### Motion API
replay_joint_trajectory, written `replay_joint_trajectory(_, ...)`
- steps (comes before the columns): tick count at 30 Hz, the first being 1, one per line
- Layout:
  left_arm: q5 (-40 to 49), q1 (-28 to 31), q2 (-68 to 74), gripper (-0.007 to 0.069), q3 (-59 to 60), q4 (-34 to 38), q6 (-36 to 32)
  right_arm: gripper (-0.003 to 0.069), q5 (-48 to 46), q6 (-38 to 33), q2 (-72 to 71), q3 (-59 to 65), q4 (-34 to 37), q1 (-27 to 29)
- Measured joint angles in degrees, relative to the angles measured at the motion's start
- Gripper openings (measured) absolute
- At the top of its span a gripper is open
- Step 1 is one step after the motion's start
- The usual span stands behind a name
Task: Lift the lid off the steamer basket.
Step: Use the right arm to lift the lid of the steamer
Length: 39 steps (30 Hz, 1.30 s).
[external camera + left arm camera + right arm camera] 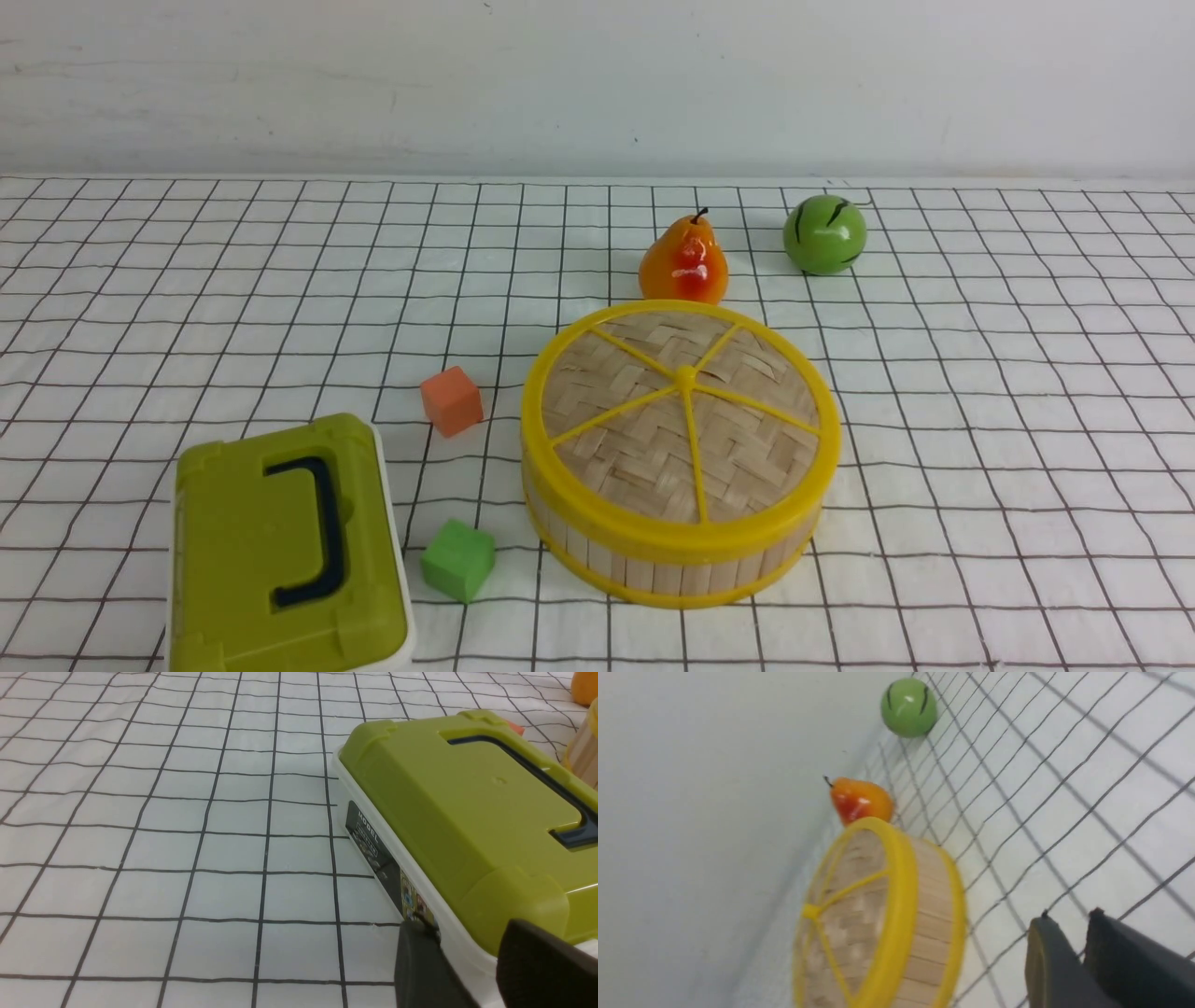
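Observation:
The lid (686,401), woven tan bamboo with a yellow rim and spokes, sits closed on the steamer basket (653,569) at centre right of the table. Neither gripper shows in the front view. In the right wrist view the lid (850,914) and the basket's slat wall (931,933) appear tilted and a bit blurred. My right gripper (1070,917) is beside the basket and apart from it, fingers slightly apart and empty. My left gripper (462,933) has a gap between its fingers, is empty, and sits at the side of the green box (467,798).
The olive-green box (280,551) with a dark handle stands at front left. An orange cube (451,399) and a green cube (457,558) lie between it and the basket. A pear (684,261) and a green apple (824,233) sit behind the basket.

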State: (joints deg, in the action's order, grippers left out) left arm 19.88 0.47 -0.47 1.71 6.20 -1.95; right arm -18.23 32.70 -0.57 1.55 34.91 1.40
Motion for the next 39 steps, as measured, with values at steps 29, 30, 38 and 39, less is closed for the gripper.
replay_joint_trajectory(29, 0.0, 0.0, 0.0, 0.0239, 0.0, -1.91, 0.0, -0.0022, -30.53, -69.42, 30.78, -45.52, -6.37, -0.29)
replay_joint_trajectory(30, 0.0, 0.0, 0.0, 0.0239, 0.0, -1.97, 0.0, -0.0022, -34.63, -73.31, 34.73, -48.83, -6.13, -1.19)
replay_joint_trajectory(38, 0.0, 0.0, 0.0, 0.0239, 0.0, -1.72, 0.0, -0.0019, -45.25, -77.72, 51.1, -61.69, -8.32, -11.87)
replay_joint_trajectory(39, 0.0, 0.0, 0.0, 0.0239, 0.0, -1.7, 0.0, -0.0018, -46.33, -76.69, 52.93, -63.5, -9.88, -13.31)
